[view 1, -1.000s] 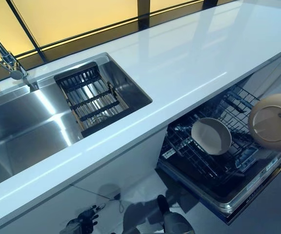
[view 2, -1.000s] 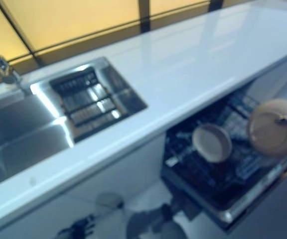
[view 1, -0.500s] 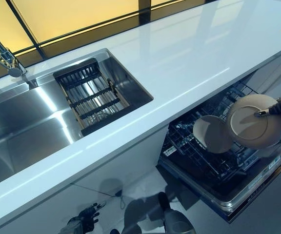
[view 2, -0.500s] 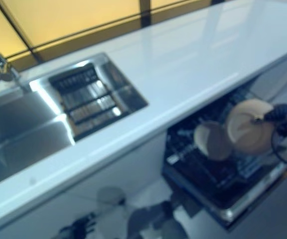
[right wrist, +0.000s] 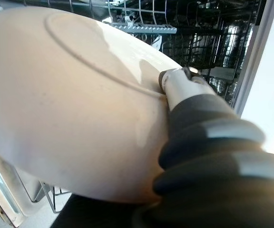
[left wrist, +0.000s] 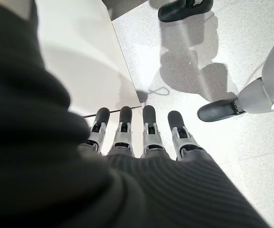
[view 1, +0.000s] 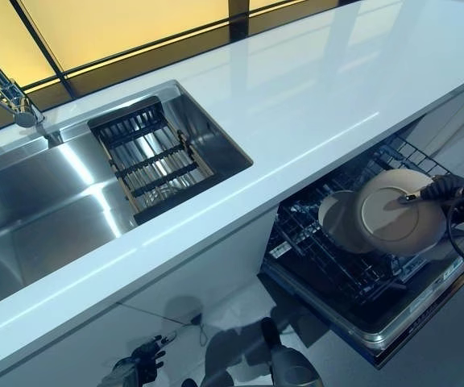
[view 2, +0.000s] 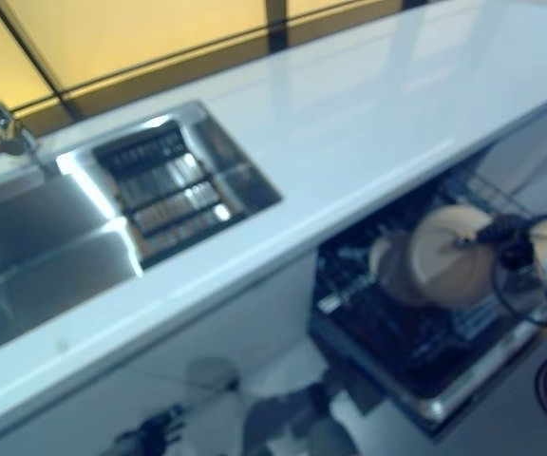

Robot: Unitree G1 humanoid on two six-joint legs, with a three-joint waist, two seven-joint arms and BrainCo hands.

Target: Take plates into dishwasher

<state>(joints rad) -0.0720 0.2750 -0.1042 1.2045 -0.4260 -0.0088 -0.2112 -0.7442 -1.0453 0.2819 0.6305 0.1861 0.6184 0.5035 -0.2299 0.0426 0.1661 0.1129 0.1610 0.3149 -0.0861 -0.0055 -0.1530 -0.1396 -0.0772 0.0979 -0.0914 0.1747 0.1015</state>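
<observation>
— Over pulled-out black wire dishwasher rack [view 1: 353, 266]: what's the right hand [view 1: 441, 189] got?
— Pinching round beige plate [view 1: 399, 211] by rim, w/ second beige plate [view 1: 335, 219] racked just behind.
— Left hand [left wrist: 141, 137]?
— Fingers straight, low by floor, holding nothing.

A long white counter [view 1: 312, 105] holds a shiny metal sink [view 1: 47, 201] with a tap [view 1: 6, 93] and a dark rack [view 1: 147, 157] inside. Yellow glowing windows [view 1: 119, 24] sit behind, and the floor [left wrist: 232, 52] is pale and speckled
</observation>
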